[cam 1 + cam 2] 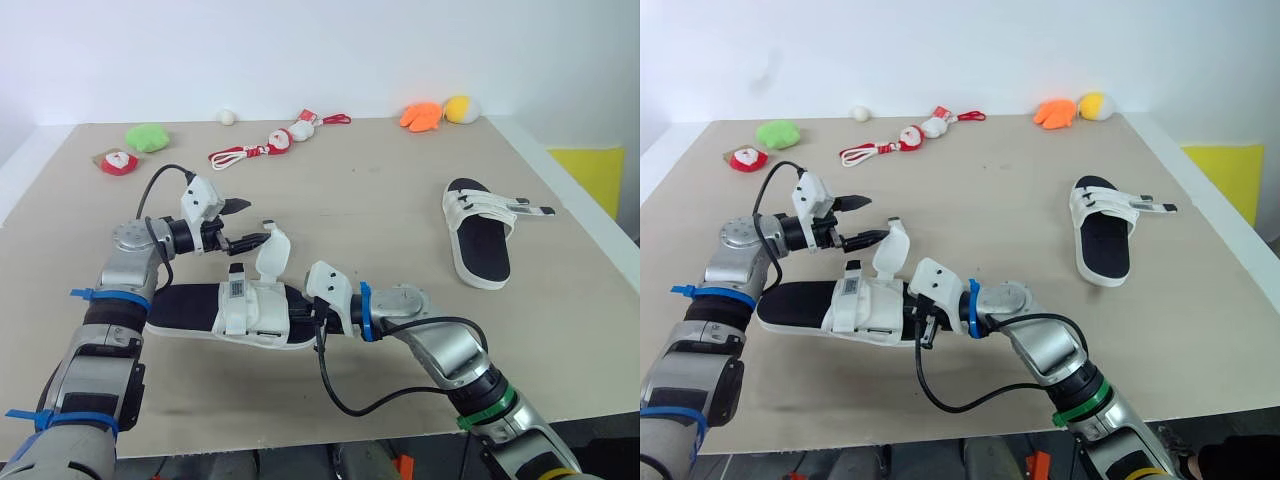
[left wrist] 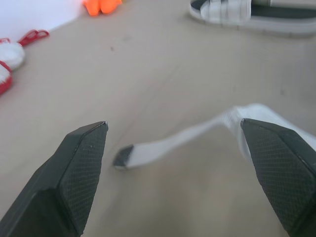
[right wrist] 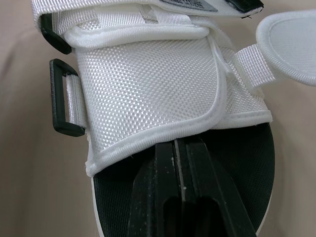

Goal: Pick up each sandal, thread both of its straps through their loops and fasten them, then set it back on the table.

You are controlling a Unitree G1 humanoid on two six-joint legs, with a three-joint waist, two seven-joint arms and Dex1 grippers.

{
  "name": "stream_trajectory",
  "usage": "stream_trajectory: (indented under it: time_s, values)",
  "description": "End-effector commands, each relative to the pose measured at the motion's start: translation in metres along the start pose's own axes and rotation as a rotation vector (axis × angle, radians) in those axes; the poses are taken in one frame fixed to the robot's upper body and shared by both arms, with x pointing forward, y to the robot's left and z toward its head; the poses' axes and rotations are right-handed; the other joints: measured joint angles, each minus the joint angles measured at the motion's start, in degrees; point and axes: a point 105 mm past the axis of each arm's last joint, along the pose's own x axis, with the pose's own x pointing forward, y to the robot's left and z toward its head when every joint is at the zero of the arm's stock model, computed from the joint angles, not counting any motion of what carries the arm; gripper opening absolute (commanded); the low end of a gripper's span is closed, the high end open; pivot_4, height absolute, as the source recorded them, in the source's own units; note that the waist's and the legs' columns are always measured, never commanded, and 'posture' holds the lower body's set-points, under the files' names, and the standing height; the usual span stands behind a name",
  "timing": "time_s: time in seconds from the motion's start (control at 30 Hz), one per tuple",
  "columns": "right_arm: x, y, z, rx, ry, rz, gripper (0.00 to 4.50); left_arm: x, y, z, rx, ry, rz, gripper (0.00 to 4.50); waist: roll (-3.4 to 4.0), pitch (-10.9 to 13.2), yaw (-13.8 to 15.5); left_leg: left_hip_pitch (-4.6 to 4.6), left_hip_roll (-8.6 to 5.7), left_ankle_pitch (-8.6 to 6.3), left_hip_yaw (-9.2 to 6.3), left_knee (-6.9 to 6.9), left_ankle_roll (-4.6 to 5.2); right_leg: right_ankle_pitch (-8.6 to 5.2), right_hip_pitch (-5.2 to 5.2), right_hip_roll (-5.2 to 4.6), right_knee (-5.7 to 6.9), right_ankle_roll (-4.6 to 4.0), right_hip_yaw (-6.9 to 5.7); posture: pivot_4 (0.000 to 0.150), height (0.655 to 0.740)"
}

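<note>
Near sandal (image 1: 200, 308) crosswise, toe R

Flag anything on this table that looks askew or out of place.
The near black-soled sandal with white straps has one strap loose. It curls up off the footbed instead of passing through its black plastic loop, which sits empty. The open left claw hovers at that strap's tip.

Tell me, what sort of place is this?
Likely a robotics test room, not a home: a plain beige table against a bare white wall, set with practice props: the near sandal, the far sandal and toys like a green plush.
</note>
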Motion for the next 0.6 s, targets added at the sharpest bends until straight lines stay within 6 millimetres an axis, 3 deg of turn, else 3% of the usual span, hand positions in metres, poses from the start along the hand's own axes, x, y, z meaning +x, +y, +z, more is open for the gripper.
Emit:
stream_trajectory:
  time_s: [0.03, 0.3, 0.6]
  values:
    - [-0.001, 0.0, -0.019, 0.037, 0.072, -0.021, 0.0, -0.01, 0.007, 0.003, 0.116, 0.034, 0.018, 4.46, 0.0, 0.0, 0.02, 0.0, 0.0, 0.0, 0.0, 0.0, 0.0, 0.0, 0.0, 0.0, 0.0, 0.0, 0.0, 0.15, 0.74]
    - [-0.001, -0.002, -0.018, 0.026, 0.068, -0.026, 0.0, -0.003, 0.005, -0.011, 0.333, 0.13, -0.006, 4.46, 0.0, 0.0, 0.11, -0.01, -0.01, 0.0, 0.0, 0.01, 0.0, 0.0, 0.01, 0.0, 0.0, 0.0, -0.01, 0.15, 0.74]
    - [-0.003, -0.003, -0.017, 0.022, 0.067, -0.038, 0.0, 0.031, -0.002, -0.019, 0.78, 0.225, 0.0, 4.46, -0.01, 0.0, 0.41, -0.02, -0.01, 0.0, 0.0, 0.02, 0.0, 0.04, 0.01, 0.0, -0.01, 0.07, 0.02, 0.15, 0.74]
